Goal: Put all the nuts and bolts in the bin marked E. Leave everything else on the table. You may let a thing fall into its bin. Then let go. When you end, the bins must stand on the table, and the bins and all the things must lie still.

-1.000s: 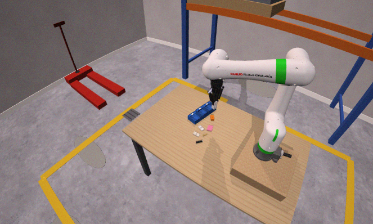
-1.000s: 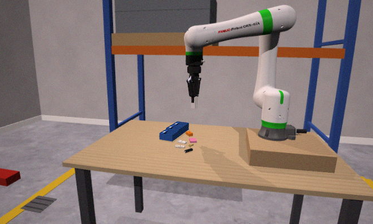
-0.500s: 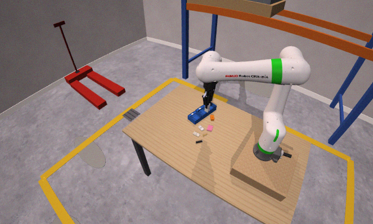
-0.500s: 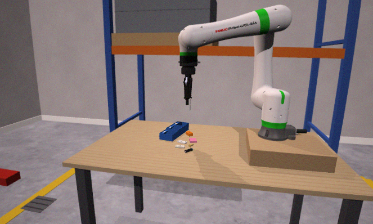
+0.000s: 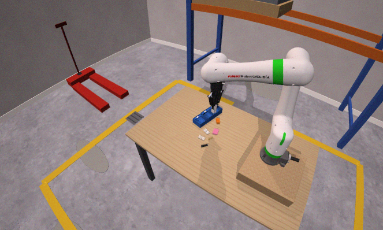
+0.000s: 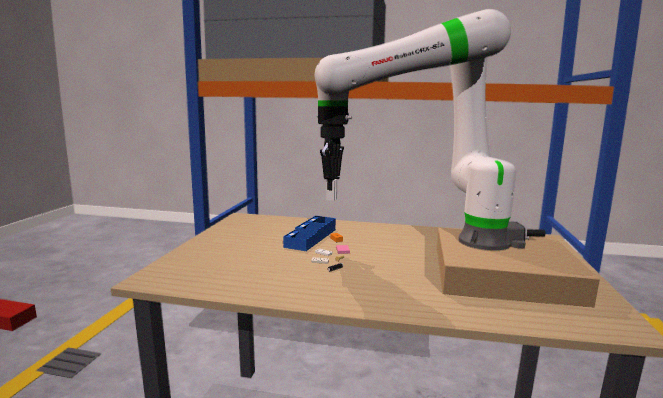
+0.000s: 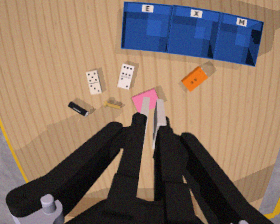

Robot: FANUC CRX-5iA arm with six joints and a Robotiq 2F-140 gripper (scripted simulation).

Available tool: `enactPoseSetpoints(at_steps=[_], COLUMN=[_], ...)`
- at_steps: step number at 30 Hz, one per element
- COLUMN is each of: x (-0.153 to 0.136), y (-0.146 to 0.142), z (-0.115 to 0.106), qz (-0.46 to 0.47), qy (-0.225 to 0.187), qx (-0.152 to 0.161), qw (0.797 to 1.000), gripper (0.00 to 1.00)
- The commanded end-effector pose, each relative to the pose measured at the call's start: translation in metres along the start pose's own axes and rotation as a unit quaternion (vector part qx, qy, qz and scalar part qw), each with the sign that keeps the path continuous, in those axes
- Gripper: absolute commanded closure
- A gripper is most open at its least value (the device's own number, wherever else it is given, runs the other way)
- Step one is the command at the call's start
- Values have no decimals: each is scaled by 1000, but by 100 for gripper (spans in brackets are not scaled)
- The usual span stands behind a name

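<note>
Approach step, nothing picked yet. Fingers nearly fully closed, gripping nothing, hanging high above the desk (image 6: pixel 228 285).

In the wrist view, the blue three-compartment bin (image 7: pixel 191 32) is at 12 o'clock of the fingers; its labels read E, X, M, so the leftmost compartment is E.

Loose items lie apart on the desk:
- black battery-like piece (image 7: pixel 78 108) at 9 o'clock
- small brass bolt-like piece (image 7: pixel 112 103) just beside it
- two white dominoes (image 7: pixel 126 76)
- pink block (image 7: pixel 144 100)
- orange block (image 7: pixel 193 79)

Next, by my read: open the fingers, descend over the bolt and avoid the dominoes.
</note>
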State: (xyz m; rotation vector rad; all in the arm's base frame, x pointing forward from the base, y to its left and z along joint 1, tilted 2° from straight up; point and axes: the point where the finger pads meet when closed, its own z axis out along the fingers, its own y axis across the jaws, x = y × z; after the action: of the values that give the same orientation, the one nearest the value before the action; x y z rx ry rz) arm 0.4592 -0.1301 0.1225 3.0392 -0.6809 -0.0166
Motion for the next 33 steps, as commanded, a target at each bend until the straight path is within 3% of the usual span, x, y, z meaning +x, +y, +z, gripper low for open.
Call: enactPoseSetpoints(at_steps=[1,16,18,25,33], x=[14,78,78,106,106], y=[17,110,110,151,151], z=[10,64,64,88,94], qz=[47,58,58,58,58], qy=[1,1,1,1,1], qx=[-1,-1,-1,-1,-1], qw=[999,998,998,998,998], gripper=[95,95,95,95,95])
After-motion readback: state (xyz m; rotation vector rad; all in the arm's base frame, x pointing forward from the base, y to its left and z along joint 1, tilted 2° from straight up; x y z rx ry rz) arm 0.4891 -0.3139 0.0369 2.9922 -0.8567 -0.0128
